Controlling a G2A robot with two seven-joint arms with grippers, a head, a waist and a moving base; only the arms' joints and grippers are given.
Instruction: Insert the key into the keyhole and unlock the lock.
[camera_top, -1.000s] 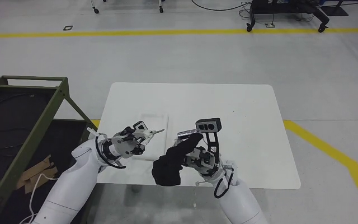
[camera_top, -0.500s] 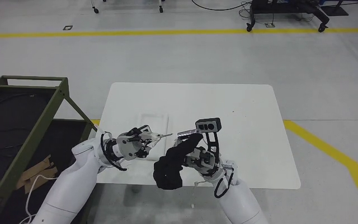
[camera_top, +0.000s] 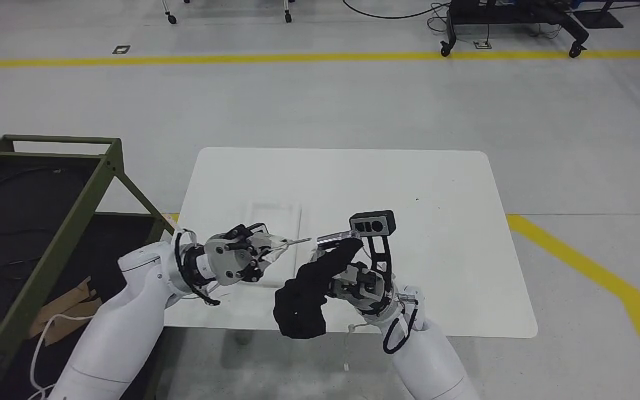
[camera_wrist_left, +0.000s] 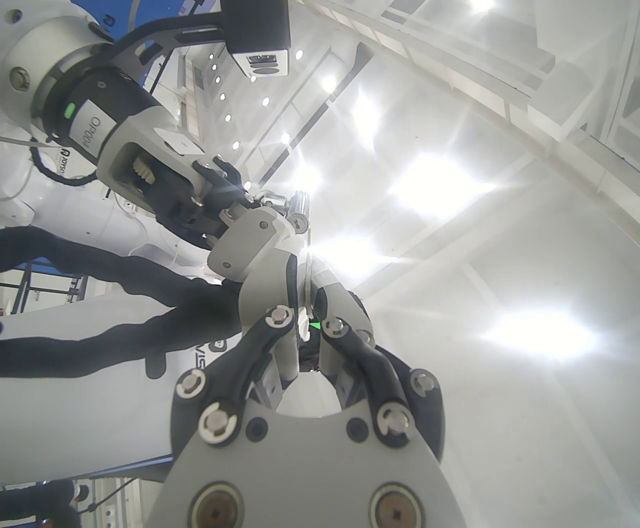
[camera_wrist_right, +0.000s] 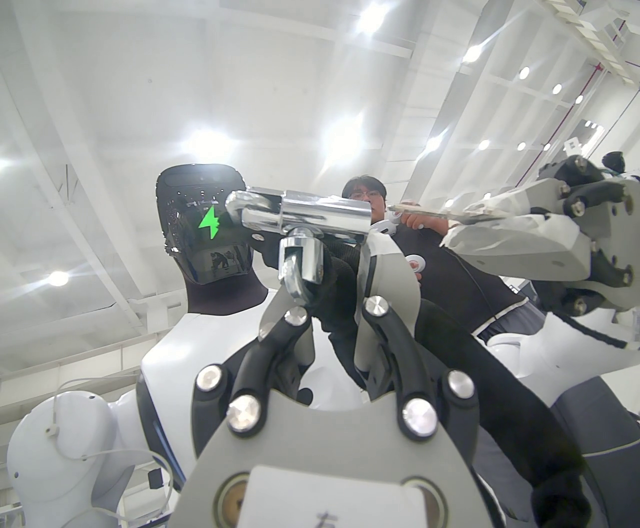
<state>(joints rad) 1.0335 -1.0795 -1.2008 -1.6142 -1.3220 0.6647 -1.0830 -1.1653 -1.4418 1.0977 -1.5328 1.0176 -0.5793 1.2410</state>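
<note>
My right gripper (camera_wrist_right: 330, 280) is shut on the chrome lock (camera_wrist_right: 310, 215), pinching its shackle, with the cylinder body lying crosswise above the fingers. In the top view the lock (camera_top: 335, 240) is held up over the table's front middle. My left gripper (camera_top: 262, 250) is shut on the thin metal key (camera_top: 290, 242), whose blade points right at the lock's end. In the right wrist view the key (camera_wrist_right: 430, 212) has its tip just short of the lock, level with it. In the left wrist view the key (camera_wrist_left: 307, 265) is edge-on between my fingers (camera_wrist_left: 265, 260), with the lock (camera_wrist_left: 296, 209) just beyond.
A white table (camera_top: 440, 200) lies under both arms, with a flat white tray (camera_top: 275, 213) behind the left gripper. A dark green frame cart (camera_top: 60, 200) stands left of the table. Yellow floor lines run behind and to the right.
The left gripper has carried the key to the right, from over the tray until its tip is close to the lock's end. The right gripper and the lock have barely moved.
</note>
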